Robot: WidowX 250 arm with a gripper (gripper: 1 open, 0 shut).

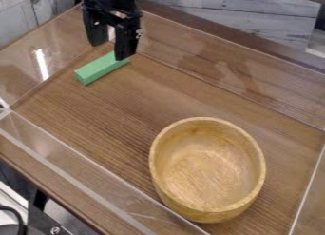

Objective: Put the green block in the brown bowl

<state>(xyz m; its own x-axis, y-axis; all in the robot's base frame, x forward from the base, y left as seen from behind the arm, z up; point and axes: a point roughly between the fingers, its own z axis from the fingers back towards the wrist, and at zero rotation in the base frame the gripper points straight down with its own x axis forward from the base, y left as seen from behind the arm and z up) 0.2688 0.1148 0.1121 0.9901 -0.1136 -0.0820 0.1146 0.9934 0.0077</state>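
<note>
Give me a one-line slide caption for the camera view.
Open gripper poised above the green block, the brown bowl empty at the table's near right.

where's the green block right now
In the camera view the green block lies flat on the wooden table at upper left, just below the open gripper, far from the brown bowl.

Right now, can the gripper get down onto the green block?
Probably yes. The gripper hangs open just above the far end of the green block, which lies flat on the table with nothing on or beside it.
</note>
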